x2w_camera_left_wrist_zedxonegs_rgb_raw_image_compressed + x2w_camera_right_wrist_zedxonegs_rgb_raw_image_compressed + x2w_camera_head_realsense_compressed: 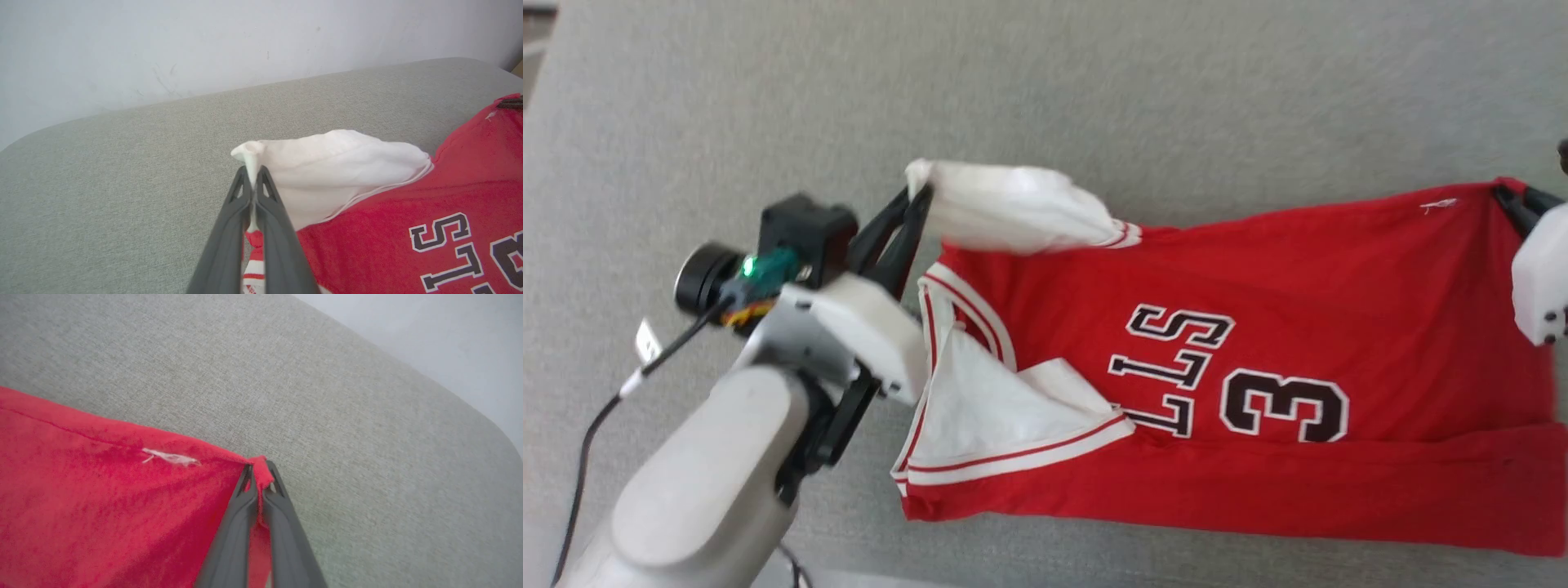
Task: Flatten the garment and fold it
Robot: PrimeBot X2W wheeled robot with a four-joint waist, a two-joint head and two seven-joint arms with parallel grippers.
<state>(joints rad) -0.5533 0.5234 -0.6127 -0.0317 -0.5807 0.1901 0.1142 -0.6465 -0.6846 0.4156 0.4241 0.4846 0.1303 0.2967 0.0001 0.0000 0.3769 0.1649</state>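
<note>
Grey, woolly-looking cloth all over the worktop, with a rounded far corner in the right wrist view. Behind it, a plain pale wall with a few faint scuff marks.

On the worktop, close to its near edge: a red shirt. Lying sideways, collar end to the left and bottom hem to the right. Red body, white short sleeves, and red and white stripes at the collar and sleeve ends. Black letters and numbers with white edges on the front. Near long side folded over into a flat red band. Far sleeve puffed up and lifted a bit off the grey cloth. Small white thread near the far hem corner.

Left fingers pressed tight together on the tip of the far sleeve, pinching it. Right fingers shut too, pinching the far corner of the red hem.

Hard to read the print in full: "LLS" and a "3" showing, the rest tucked under the near sleeve and the fold. Right end of the shirt cut off by the side of the head view. Just a pale bit of the right arm in there. Near left corner of the worktop hidden behind the big pale left arm and its black cable. Head view a little blurry.
</note>
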